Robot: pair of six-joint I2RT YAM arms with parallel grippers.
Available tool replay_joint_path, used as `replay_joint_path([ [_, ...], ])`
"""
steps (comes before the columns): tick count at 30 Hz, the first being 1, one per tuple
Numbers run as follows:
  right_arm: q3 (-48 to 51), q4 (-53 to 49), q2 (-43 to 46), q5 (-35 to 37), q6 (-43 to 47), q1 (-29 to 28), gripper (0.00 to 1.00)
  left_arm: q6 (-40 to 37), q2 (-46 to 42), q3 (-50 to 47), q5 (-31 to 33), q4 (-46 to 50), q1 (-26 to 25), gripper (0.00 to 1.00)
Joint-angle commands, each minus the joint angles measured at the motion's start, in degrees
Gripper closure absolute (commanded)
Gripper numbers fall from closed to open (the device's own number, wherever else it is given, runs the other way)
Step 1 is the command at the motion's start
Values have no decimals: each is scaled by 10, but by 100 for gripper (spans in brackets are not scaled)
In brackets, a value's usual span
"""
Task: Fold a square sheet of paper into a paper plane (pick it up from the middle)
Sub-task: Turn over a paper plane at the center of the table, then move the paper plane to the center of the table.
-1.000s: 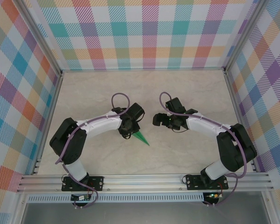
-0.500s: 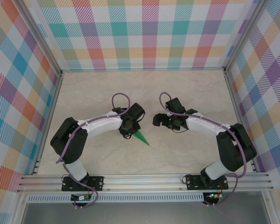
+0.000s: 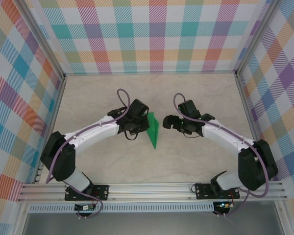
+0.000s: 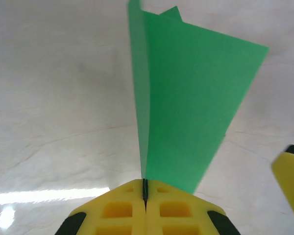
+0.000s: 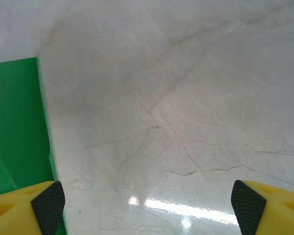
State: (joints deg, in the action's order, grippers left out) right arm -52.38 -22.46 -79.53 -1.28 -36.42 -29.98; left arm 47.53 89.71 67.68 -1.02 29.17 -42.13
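The square sheet of paper is folded into the green paper plane (image 3: 153,129), a long pointed dart whose tip points toward the near edge. My left gripper (image 3: 142,122) is shut on its centre fold. In the left wrist view the yellow fingers (image 4: 112,210) pinch the crease at the plane (image 4: 186,98), and one wing spreads to the right. My right gripper (image 3: 169,122) stands open just right of the plane with nothing between its fingers. In the right wrist view that gripper (image 5: 147,208) is open over bare table, with the plane (image 5: 17,127) at the left edge.
The marble-patterned table (image 3: 196,93) is walled by checked panels and an aluminium frame (image 3: 152,188) along the near edge. A finger of the right gripper (image 4: 290,181) shows at the right edge of the left wrist view, close to the plane.
The left gripper has shut on the plane and carried it up off the table, away from the near edge. The right gripper has risen slightly and stayed open.
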Motion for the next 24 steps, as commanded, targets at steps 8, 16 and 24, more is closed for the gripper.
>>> replay_joint_path([
  [8,-26,26,-1,-111,3,4,31,-41,21,-129,-191,-275,54,98],
  [16,-35,60,-73,-166,10,-27,53,-31,33,-213,-199,-364,71,100],
  [24,-75,15,-135,-120,26,-73,61,-18,27,-271,-156,-374,79,100],
])
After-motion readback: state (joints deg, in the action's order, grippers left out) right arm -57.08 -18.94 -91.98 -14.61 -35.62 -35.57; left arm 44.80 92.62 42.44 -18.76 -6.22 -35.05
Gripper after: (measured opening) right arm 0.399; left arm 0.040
